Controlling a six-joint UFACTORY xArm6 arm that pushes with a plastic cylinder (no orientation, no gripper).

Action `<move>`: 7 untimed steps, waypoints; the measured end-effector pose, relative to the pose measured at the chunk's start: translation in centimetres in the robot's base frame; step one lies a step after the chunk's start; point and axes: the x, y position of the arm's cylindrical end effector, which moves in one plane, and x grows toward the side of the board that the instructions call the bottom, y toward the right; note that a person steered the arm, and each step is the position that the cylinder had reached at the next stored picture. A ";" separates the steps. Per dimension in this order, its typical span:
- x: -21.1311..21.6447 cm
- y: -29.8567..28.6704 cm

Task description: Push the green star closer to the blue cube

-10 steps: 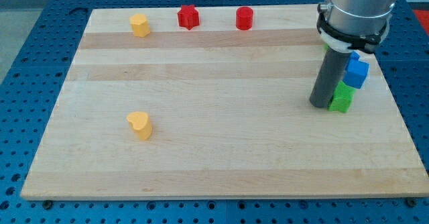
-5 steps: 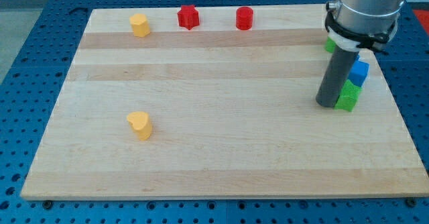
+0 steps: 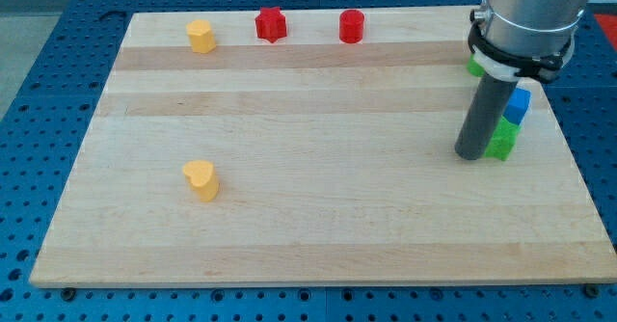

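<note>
The green star sits near the board's right edge, partly hidden behind my rod. The blue cube is just above and right of it; the two look to be touching or nearly so. My tip rests on the board right against the green star's left side. A second green block peeks out behind the arm's collar, higher up at the right.
A yellow block, a red star and a red cylinder stand along the wooden board's top edge. A yellow heart sits at the lower left. Blue perforated table surrounds the board.
My rod has moved slightly right, pushing the green star right toward the blue cube; the cube is now more hidden behind the arm. The other blocks have not moved.
</note>
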 end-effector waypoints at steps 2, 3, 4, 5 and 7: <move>-1.1 0.1; -1.1 0.2; -1.1 0.5; -1.1 1.3; -1.0 1.8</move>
